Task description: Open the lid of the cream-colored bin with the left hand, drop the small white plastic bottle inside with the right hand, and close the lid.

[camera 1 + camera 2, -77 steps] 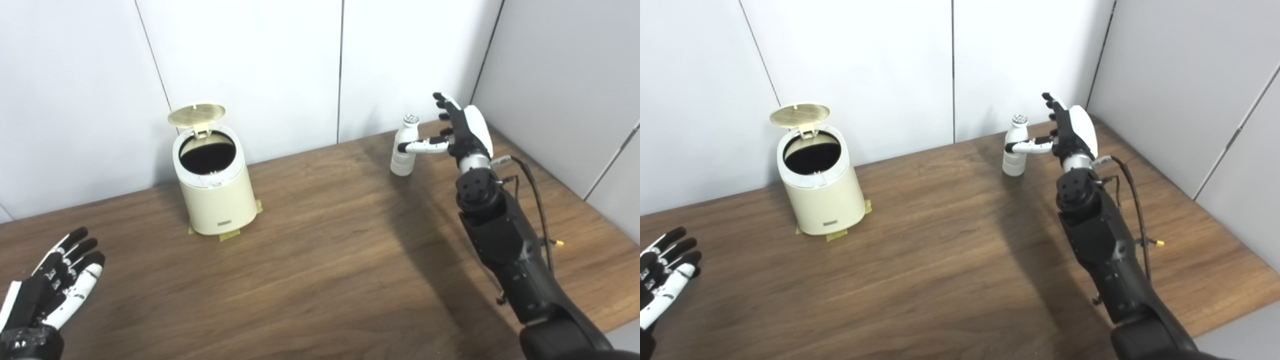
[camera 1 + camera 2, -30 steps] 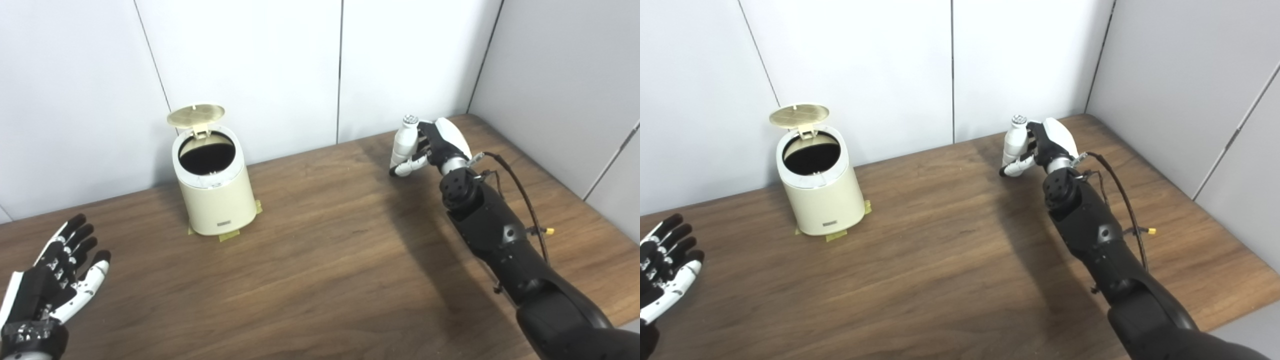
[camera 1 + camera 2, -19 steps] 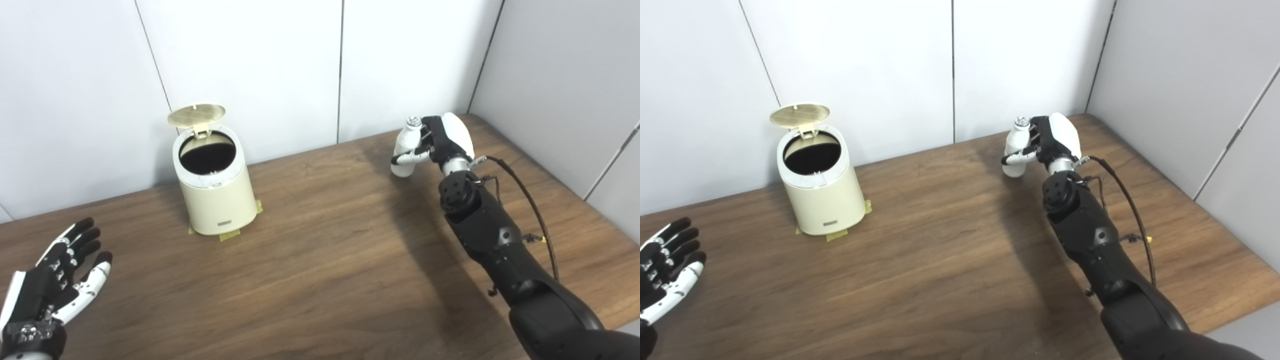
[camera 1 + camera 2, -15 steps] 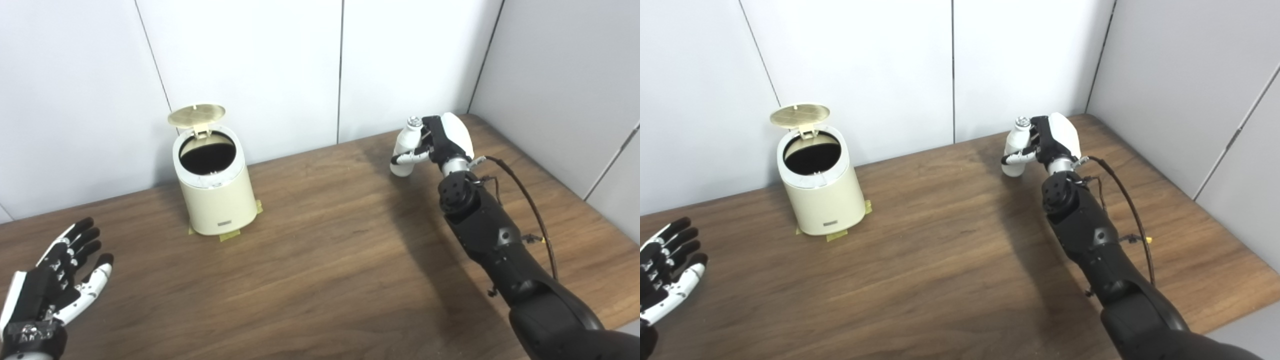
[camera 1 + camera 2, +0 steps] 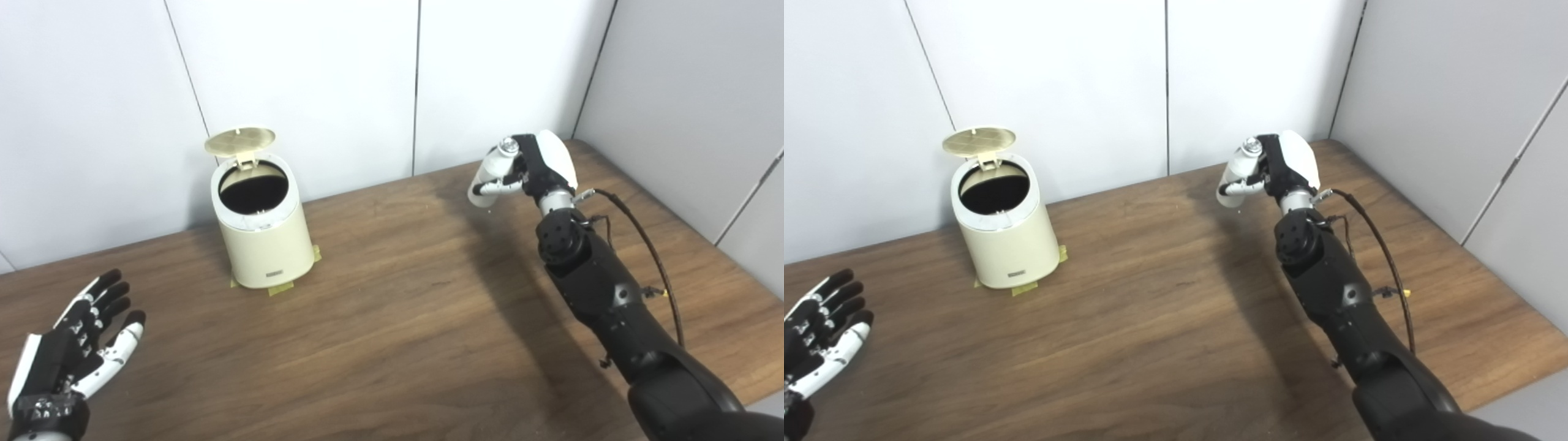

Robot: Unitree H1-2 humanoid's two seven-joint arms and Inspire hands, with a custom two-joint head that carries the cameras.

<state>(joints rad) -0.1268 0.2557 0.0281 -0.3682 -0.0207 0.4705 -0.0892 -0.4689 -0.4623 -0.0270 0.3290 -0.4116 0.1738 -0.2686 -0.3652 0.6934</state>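
Note:
The cream-colored bin (image 5: 262,239) stands at the back left of the wooden table, its round lid (image 5: 239,140) flipped up and its dark inside showing. My right hand (image 5: 539,165) is shut on the small white plastic bottle (image 5: 490,172), which is lifted off the table and tilted, cap up, at the back right. It also shows in the right eye view (image 5: 1236,171). My left hand (image 5: 79,343) is open and empty, palm facing right, low at the front left, well away from the bin.
Yellow tape patches (image 5: 280,288) mark the bin's foot. White wall panels stand right behind the bin and along the right. The table's right edge (image 5: 744,245) runs close beside my right arm. A cable (image 5: 649,245) hangs off the right forearm.
My right hand closed on the bottle, then lifted it off the table and tilted it a little to the right. My left hand drifted slightly. The lid stayed open.

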